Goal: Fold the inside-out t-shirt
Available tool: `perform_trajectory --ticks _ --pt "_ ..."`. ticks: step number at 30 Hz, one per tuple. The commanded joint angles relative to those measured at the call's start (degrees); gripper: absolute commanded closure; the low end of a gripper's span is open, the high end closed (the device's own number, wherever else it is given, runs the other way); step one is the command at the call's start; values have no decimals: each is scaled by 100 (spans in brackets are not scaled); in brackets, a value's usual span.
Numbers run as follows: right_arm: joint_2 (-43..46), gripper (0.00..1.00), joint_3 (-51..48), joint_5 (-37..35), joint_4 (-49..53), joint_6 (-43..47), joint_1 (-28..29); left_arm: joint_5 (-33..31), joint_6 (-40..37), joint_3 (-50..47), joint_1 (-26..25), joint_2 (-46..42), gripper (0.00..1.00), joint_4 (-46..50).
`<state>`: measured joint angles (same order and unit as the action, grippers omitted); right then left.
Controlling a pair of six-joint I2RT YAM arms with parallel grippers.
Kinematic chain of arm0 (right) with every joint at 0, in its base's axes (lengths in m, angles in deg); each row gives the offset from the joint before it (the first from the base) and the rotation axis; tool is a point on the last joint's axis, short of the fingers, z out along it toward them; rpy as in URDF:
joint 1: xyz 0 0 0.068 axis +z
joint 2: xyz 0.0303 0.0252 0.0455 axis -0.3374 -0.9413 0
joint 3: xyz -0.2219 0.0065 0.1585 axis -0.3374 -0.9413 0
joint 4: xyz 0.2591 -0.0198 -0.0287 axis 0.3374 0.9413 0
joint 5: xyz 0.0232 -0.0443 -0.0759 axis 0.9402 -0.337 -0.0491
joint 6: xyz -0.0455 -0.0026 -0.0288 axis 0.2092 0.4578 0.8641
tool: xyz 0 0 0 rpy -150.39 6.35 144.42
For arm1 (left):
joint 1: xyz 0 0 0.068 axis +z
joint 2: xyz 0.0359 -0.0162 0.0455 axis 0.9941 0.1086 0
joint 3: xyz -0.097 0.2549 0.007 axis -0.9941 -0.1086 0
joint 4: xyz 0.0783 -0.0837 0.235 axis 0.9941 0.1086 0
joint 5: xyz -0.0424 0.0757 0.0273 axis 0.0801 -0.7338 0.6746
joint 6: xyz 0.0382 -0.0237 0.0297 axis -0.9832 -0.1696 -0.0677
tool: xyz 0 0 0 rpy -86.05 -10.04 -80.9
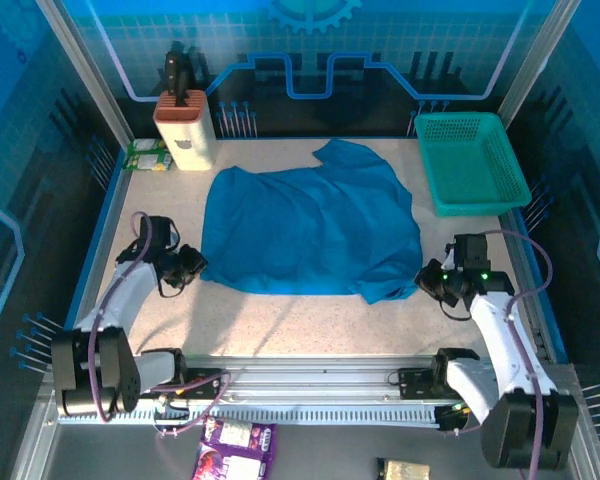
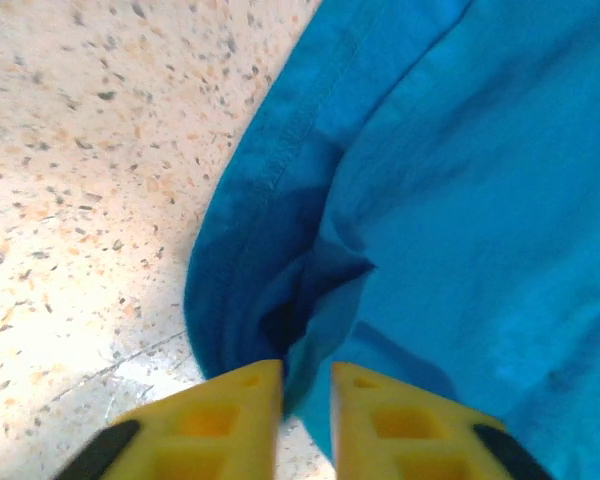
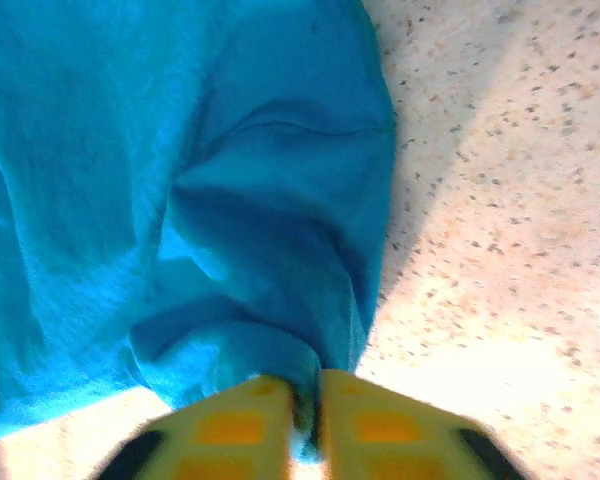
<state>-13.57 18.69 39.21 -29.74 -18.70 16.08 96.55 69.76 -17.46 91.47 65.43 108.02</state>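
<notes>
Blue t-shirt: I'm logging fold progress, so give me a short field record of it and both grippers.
shirt: plain medium-blue cloth t-shirt, spread and rumpled on the speckled table
left gripper: at the shirt's near-left edge, jaws slightly apart, cloth between them; grip unclear
right gripper: at the near-right corner, jaws nearly together, over a cloth fold, not gripping it

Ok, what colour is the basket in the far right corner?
Teal-green all over, mesh walls included; the basket shows best in the top view.
</notes>
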Motion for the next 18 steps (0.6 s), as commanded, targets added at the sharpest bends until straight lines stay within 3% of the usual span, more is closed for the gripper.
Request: perform_trajectory --ticks 1,5,8,12,15,18 --pt "319 66 244 -729 935 -279 420 -275 123 -20 -6 -481 70 459" --pt "460 57 679 -1477 1419 -733 1170 -346 87 188 -23 -821 66 734" --pt "390 57 942 -1944 1489 -782 1822 -329 -74 493 -226 -728 70 899" --pt "-340 62 1044 -1376 1054 -362 2649 -466 -159 867 -976 -331 75 933" --pt "-1069 62 1161 -1487 824 -27 3599 -616 -143 1016 -1500 72 80 849" --pt "-1799 59 1231 -1596 602 183 4193 -663 -108 1007 -1721 399 85 687"
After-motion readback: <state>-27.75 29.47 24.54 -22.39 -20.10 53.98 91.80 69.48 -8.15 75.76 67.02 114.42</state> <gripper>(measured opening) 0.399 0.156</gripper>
